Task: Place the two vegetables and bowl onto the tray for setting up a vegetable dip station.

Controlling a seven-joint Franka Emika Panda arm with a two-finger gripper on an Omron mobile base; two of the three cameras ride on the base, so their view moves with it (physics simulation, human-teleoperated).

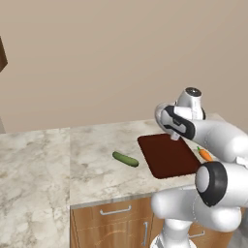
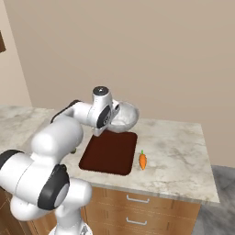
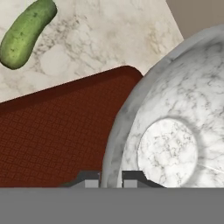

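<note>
Marble-patterned bench [image 1: 92,160] under a plain beige wall, wooden drawer fronts below its edge. From my remote seat I take the tray [image 2: 109,152] as the landmark: dark reddish-brown, flat on the bench, nothing resting on its surface. The end effector [image 3: 110,178] is clamped narrow on the rim of the bowl [image 3: 175,127], one finger tip on each side of the wall, so the bowl is in its grip. In the right base view the bowl [image 2: 124,117] hangs tilted over the tray's far edge, raised off the bench; its inside (as far as the hand view shows) holds nothing. The cucumber [image 1: 125,159] lies on the bench to the left of the tray, apart from it, long axis slanted. The carrot [image 2: 142,160] lies on the bench just beside the tray's right edge, green tip pointing away from me, not touching the tray. Both vegetables sit well apart from the end effector.
</note>
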